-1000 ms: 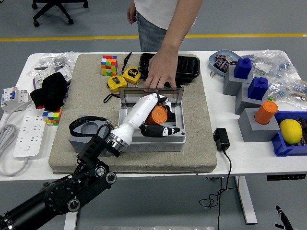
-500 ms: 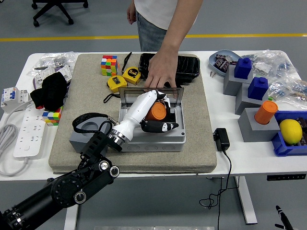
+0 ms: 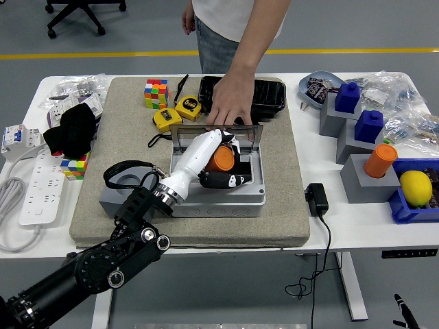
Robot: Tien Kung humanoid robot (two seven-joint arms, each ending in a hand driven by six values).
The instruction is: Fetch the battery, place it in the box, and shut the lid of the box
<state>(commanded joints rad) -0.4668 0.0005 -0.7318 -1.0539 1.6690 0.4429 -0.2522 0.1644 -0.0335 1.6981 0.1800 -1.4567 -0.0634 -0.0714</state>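
While one battery (image 3: 223, 159) enters one box (image 3: 248, 197).

Grey floor (image 3: 357, 27) with a yellow line (image 3: 103, 55) running across. Black office chair base (image 3: 75, 14) upper left. White table (image 3: 343, 226), metal leg (image 3: 357, 288) below, even light.

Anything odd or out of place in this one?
Yes: a person's hand rests on the top edge of the box lid, apparently propping it open, while the left hand holds the orange battery over the box interior. Nothing looks spilled or damaged.
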